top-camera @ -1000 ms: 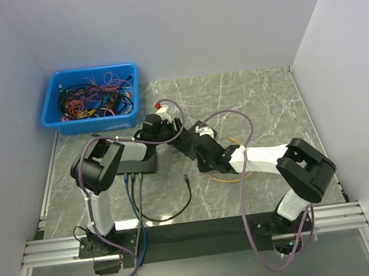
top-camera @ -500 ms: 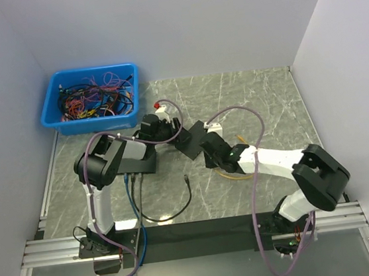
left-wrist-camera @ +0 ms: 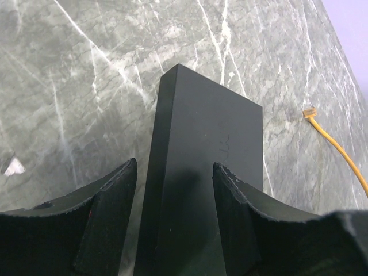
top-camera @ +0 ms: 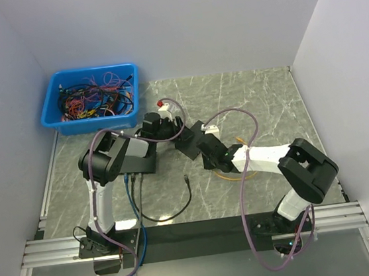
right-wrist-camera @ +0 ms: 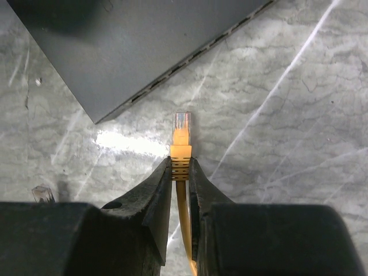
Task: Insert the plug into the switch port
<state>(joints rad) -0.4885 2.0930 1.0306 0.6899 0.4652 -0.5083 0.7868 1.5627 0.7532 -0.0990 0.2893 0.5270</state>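
Right gripper (right-wrist-camera: 180,165) is clamped on the orange cable (right-wrist-camera: 184,221) just behind the plug (right-wrist-camera: 181,122). The plug tip is near the port row (right-wrist-camera: 184,62) of the black switch (right-wrist-camera: 126,46) but not touching. Left gripper (left-wrist-camera: 174,168) straddles the switch; can't tell if it's gripping. The plug looks skewed to the ports, so square the wrist, then push in slow and straight.
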